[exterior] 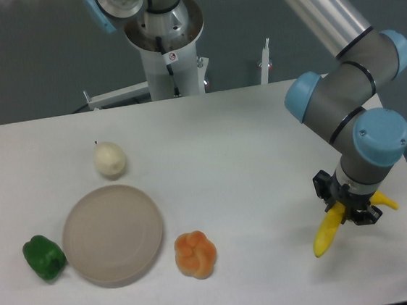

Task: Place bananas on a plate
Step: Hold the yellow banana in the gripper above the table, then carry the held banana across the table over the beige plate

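From the fixed camera, my gripper (349, 210) hangs over the right end of the table (246, 141), and my fingers (333, 198) are pinched onto the banana (327, 234) near its middle. The fingers are narrowed to the fruit's thickness, dark pads against yellow skin. One end of the banana slants down and left below my fingers, its tip in the air above the tabletop. The other end pokes out to the right behind my wrist.

The plate (113, 235) lies well apart from my fingers, far to their left, flat on the table and bare. Between the plate and my fingers, nearer the plate, sits an orange lobed fruit (196, 254), just beside the plate's right edge. A cream-white round fruit (110, 161) rests just beyond the plate's far rim. A green pepper (44, 257) touches or nearly touches the plate's left edge.

I can read no writing; a small round sticker on my base column (172, 56) is too small to make out.
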You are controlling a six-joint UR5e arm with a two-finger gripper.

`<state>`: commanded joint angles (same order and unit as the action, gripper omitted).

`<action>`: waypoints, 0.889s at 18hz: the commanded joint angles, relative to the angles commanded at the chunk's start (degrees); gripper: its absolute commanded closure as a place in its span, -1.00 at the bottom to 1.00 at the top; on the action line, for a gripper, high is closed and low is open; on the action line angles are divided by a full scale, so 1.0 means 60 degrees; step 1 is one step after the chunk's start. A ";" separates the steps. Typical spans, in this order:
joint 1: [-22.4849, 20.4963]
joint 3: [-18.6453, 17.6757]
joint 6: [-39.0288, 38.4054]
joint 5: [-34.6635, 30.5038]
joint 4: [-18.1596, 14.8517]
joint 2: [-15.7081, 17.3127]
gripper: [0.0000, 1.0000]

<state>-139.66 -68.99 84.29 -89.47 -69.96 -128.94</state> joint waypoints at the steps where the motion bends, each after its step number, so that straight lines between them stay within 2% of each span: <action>1: 0.0000 0.0015 0.0000 0.0000 -0.0015 -0.0015 0.89; 6: 0.0058 0.0029 -0.0030 0.0015 -0.0059 0.0029 0.87; 9: 0.0291 -0.0131 -0.0116 0.0000 -0.0132 0.0234 0.87; 13: 0.1169 -0.0775 -0.0965 0.0073 -0.0088 0.0775 0.89; 16: 0.2135 -0.1741 -0.1989 0.0044 -0.0059 0.1551 0.89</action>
<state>-126.85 -79.44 72.36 -89.21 -70.31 -119.63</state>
